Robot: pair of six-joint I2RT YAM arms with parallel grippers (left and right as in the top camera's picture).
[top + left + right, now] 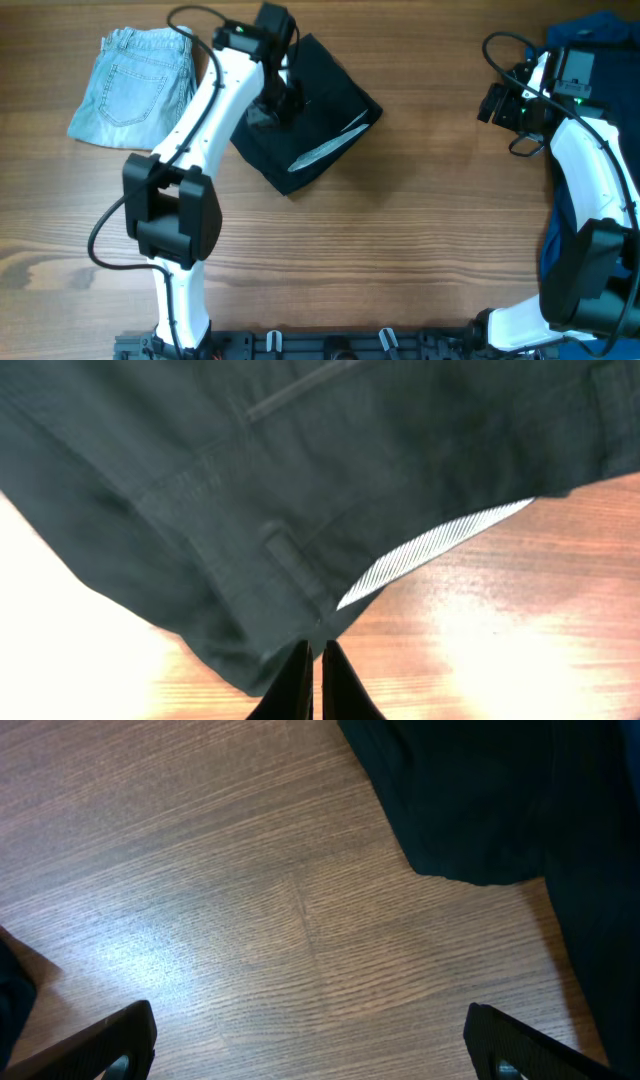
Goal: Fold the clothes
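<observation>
While the left gripper (317, 657) moves shut in the air above it, the folded black fabric garment (305, 110) looks limp and light, best taken at the corners; the right gripper (310, 1032) gapes well apart from it.

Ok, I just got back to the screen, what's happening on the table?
The left arm reaches over the black garment, jaws shut in the air above it; no fabric is pinched. The right arm hangs with jaws open over bare table beside the dark-blue clothes. The denim shorts lie folded at the far left.
</observation>
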